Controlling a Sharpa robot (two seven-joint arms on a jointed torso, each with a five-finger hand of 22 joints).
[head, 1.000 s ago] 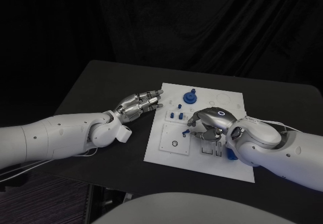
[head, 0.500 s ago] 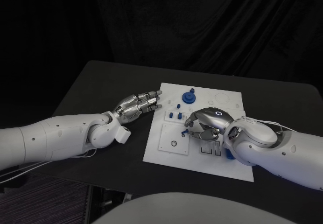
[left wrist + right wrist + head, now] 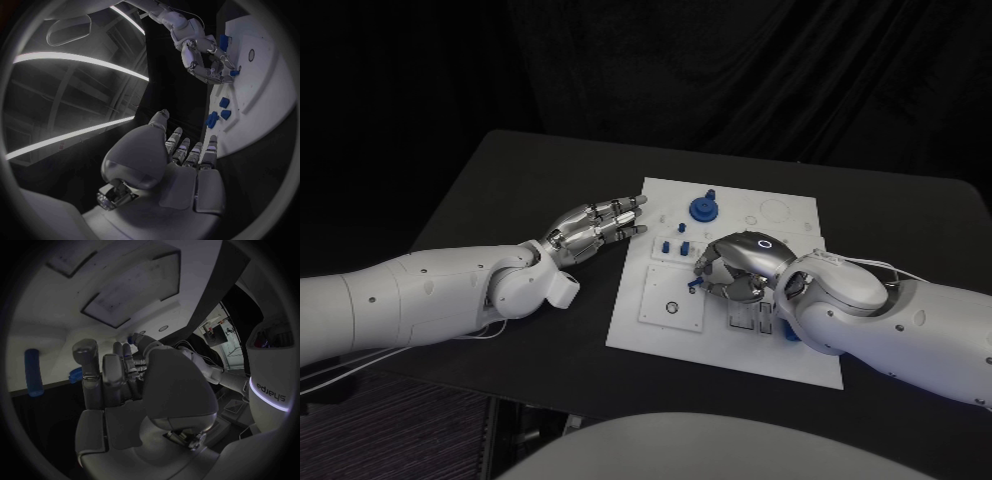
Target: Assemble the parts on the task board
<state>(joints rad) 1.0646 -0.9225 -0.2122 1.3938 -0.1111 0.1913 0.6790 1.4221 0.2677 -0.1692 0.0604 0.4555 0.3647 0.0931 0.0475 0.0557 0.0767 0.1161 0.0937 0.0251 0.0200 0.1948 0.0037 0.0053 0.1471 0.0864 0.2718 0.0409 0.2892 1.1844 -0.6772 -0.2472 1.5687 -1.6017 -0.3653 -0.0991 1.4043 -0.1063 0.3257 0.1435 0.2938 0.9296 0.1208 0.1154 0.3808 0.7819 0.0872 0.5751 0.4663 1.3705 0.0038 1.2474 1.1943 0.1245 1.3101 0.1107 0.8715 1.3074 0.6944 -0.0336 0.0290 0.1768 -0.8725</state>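
Head view: looks down from above the table (image 3: pixel 516 190), taking in the whole task board (image 3: pixel 733 350) and both arms.
Left wrist view: sits close behind the left hand (image 3: pixel 181 165), facing along its fingers toward the board's edge (image 3: pixel 262 100) and the right hand (image 3: pixel 203 60) beyond.
Right wrist view: sits very close behind the right hand (image 3: pixel 131 385), facing the board's surface (image 3: pixel 50 340).
Shared: the board and the right hand appear in all three views.

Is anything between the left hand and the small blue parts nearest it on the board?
Nothing visible. The left hand lies open at the task board's edge, fingers pointing toward the small blue parts, with only bare board between. The right hand works farther along the board, not in that path.
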